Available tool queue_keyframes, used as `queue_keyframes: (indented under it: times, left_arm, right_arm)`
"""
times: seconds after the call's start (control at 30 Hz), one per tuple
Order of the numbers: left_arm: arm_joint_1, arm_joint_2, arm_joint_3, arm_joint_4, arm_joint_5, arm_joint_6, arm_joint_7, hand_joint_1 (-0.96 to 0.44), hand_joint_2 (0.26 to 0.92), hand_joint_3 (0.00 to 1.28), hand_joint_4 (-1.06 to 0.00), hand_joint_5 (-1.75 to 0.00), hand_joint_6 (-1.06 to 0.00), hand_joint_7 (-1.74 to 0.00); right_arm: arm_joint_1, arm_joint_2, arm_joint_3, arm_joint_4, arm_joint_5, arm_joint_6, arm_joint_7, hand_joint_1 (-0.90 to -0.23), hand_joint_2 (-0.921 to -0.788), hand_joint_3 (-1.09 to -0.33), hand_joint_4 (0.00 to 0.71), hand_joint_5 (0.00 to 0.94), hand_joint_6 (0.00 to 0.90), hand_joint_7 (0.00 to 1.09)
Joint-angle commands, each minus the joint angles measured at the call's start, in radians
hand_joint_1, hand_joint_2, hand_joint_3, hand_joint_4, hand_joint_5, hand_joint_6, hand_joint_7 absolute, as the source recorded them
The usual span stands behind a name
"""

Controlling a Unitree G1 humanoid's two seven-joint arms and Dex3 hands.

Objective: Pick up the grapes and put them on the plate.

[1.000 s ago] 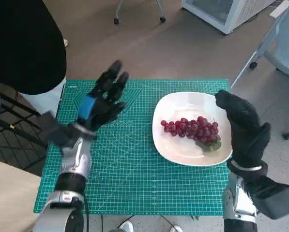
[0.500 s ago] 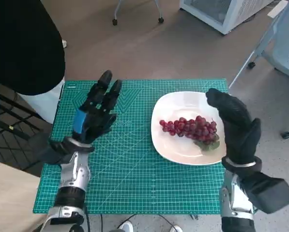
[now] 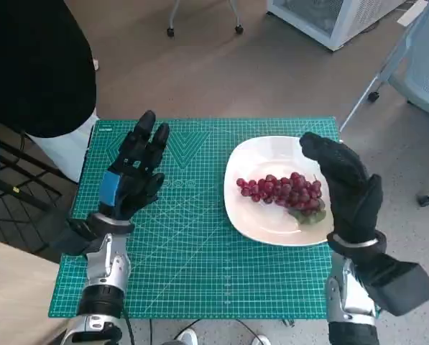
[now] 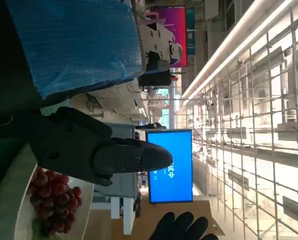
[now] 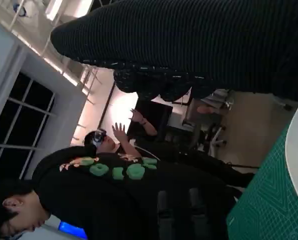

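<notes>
Brown floor all round, green cutting mat (image 3: 192,244) covering bench. Person in black top (image 3: 34,65) at far left corner. White plate (image 3: 271,223) on mat's right half. Left hand (image 3: 131,176) over mat, empty, fingers spread. Right hand (image 3: 343,187) at plate's right rim, empty, fingers loosely parted. Red grapes (image 3: 280,191) lying on plate.

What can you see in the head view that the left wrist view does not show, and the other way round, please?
Only the head view shows the whole green cutting mat, the floor, chair legs, the full outline of the white plate and both forearms. Only the left wrist view shows a blue screen and long ceiling lights. Both show the red grapes lying on the plate, the left hand with its blue tape, holding nothing, and the gloved right hand, of which the wrist view catches only an edge.
</notes>
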Motion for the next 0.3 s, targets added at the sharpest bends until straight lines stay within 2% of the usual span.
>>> queue_keyframes:
  times: [0.03, 0.3]
  left_arm:
    - [0.023, 0.006, -0.005, -0.035, -0.005, -0.001, 0.002, -0.62, 0.921, 0.36, -0.17, -0.02, -0.24, -0.02]
    - [0.036, 0.003, -0.009, -0.067, -0.008, 0.015, 0.010, -0.63, 0.921, 0.36, -0.18, -0.02, -0.26, -0.03]
  right_arm:
    - [0.005, 0.000, -0.003, 0.013, 0.004, 0.017, 0.010, -0.669, -0.921, -0.734, 0.321, 0.000, 0.129, 0.21]
    - [0.006, -0.002, -0.008, 0.016, 0.000, 0.011, 0.006, -0.669, -0.921, -0.733, 0.323, 0.002, 0.125, 0.22]
